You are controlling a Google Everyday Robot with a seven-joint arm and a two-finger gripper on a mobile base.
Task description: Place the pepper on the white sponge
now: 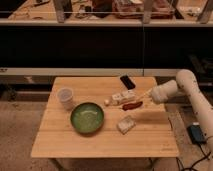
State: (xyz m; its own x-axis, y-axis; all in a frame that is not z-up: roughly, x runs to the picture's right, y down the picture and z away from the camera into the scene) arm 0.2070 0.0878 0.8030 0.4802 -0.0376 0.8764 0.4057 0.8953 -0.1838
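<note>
Pepper held over the table, near the white sponge.

Camera view: the gripper [140,102] reaches in from the right, its 2 fingers clamped on the pepper [132,105], which hangs just in front of the white boxy item [120,97] and up-right of the white sponge [126,124]. A green bowl [87,117], clear cup [65,97] and black slab [127,82] sit on the wooden table [75,145].

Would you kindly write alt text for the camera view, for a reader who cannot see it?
The robot's gripper reaches from the right over a wooden table, with the pepper at its tip, just above the white sponge. A green bowl, clear cup, white boxy item and black slab also sit there.
</note>
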